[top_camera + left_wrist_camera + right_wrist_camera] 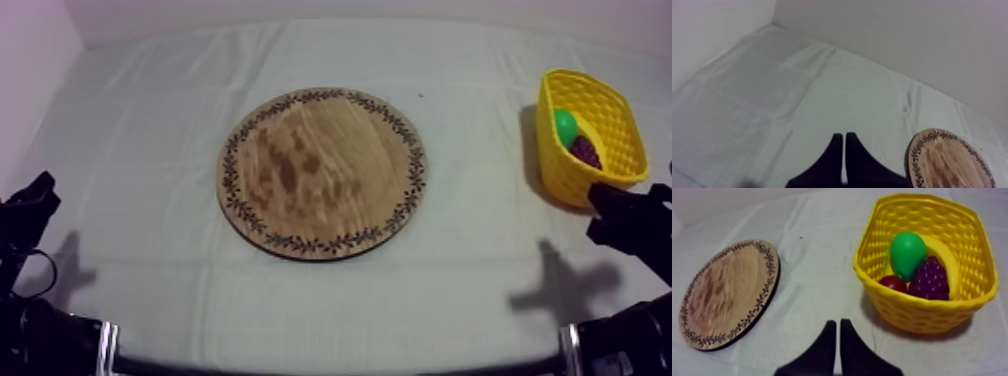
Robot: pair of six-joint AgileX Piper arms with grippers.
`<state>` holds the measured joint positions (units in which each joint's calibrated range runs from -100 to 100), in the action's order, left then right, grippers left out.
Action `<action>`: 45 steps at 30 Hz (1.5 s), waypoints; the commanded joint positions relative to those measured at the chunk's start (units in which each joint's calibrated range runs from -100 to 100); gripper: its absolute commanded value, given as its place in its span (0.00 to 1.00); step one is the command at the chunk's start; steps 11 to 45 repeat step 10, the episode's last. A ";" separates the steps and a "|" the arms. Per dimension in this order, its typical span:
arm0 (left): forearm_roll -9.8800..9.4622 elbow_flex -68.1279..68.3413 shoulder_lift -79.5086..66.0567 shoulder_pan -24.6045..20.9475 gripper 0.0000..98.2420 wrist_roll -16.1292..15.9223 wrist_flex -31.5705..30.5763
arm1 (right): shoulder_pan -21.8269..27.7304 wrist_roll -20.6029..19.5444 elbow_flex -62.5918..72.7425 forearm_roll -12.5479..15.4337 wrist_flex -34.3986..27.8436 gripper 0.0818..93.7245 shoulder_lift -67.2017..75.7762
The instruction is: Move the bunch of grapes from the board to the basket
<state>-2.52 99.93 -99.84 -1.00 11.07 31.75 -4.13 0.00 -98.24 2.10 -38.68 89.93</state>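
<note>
- Since the purple bunch of grapes [929, 278] lies inside the yellow lattice-walled basket [912, 315], I judge the placing step done.
- Grapes sit below the basket rim, touching a green pear [907, 253], with a yellow banana [948, 258] behind and a small red fruit [893, 283] just beside.
- Round wooden board [322, 172] with the patterned rim is bare. Nothing on it to pick.
- My left gripper [844, 136]: fingers pressed together in a narrow wedge, gripping nothing, low over the grey-white cloth [150, 100], with the board's edge near.
- My right gripper [838, 322]: clenched the same way on nothing, over cloth between board and basket, near the basket's front wall.
- Top view: both arms low at their own sides. Basket at my right, well apart from the board.
- Next move, my call: no further pick or carry needed. I'd leave both arms parked.
- If the right arm must move, I'd steer it clear of the basket wall. A nudge there could tip the basket or shift the fruit.
</note>
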 commanded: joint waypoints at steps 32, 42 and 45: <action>0.01 -0.04 0.02 0.02 0.00 -0.01 -0.06 | -0.23 12.19 -1.14 -0.23 0.79 0.00 5.73; 0.01 -0.04 0.02 0.02 0.00 -0.01 -0.06 | -0.23 12.19 -1.14 -0.23 0.79 0.00 5.73; 0.01 -0.04 0.02 0.02 0.00 -0.01 -0.06 | -0.23 12.19 -1.14 -0.23 0.79 0.00 5.73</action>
